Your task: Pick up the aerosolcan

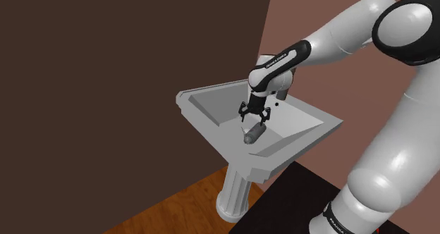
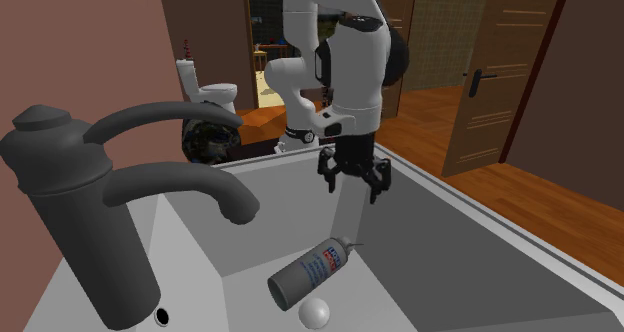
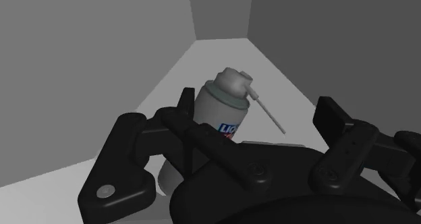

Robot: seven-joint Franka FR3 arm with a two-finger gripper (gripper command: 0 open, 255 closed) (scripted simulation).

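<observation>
black two-finger gripper [image 2: 354,185] is hanging over the basin of the grey angular pedestal sink [image 1: 199,104], pointing down, fingers spread apart and gripping nothing. the grey cylindrical aerosol can with a pale cap and thin straw nozzle [image 2: 308,270] is lying on its side on the basin floor, near the foot of the basin wall under the dark grey single-lever faucet [image 2: 70,210], nozzle end pointing toward the gripper. the gripper is sitting above the can, apart from it. in the wrist view the can is showing between the spread fingers, closer to one, no contact visible. a small white ball [image 2: 318,313] is lying just beside the can's base.
</observation>
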